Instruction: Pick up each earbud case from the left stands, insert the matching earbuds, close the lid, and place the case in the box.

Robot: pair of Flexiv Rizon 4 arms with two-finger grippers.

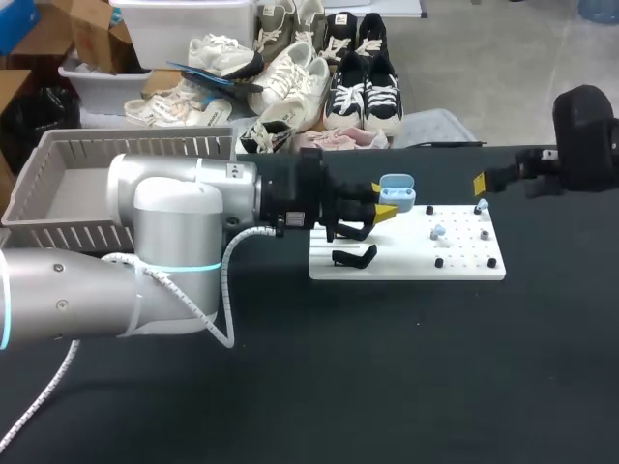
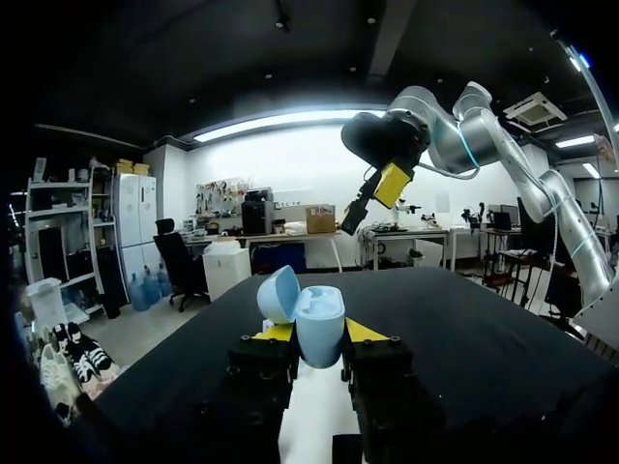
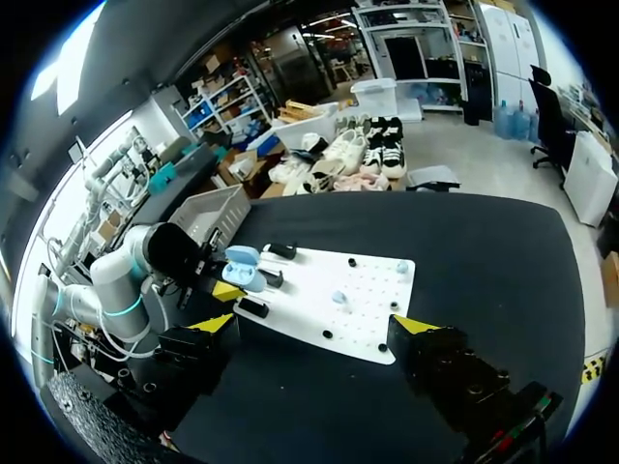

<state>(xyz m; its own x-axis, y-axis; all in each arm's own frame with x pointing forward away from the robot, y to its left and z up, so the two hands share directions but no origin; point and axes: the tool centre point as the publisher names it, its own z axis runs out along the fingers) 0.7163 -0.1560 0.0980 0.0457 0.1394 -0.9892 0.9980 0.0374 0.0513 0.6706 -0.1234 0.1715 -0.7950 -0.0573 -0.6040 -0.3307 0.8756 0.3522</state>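
Observation:
A light blue earbud case [image 1: 397, 191] with its lid up sits between the yellow tips of my left gripper [image 1: 384, 211], which is shut on it above the white board's [image 1: 406, 263] left part. In the left wrist view the case [image 2: 319, 331] stands upright between the fingers, lid [image 2: 278, 294] tipped back. Two small pale earbuds [image 1: 437, 232] [image 1: 482, 205] rest on the board's pegged right half. My right gripper [image 1: 503, 180] hangs open above the board's far right corner, holding nothing; its own view shows the board [image 3: 358, 314] and the case [image 3: 240, 267] ahead of its spread tips [image 3: 314, 329].
A black stand [image 1: 354, 256] sits empty on the board's left side, under my left gripper. A grey slatted box [image 1: 58, 155] stands at the table's back left, behind my left arm. Black tabletop lies open in front of the board.

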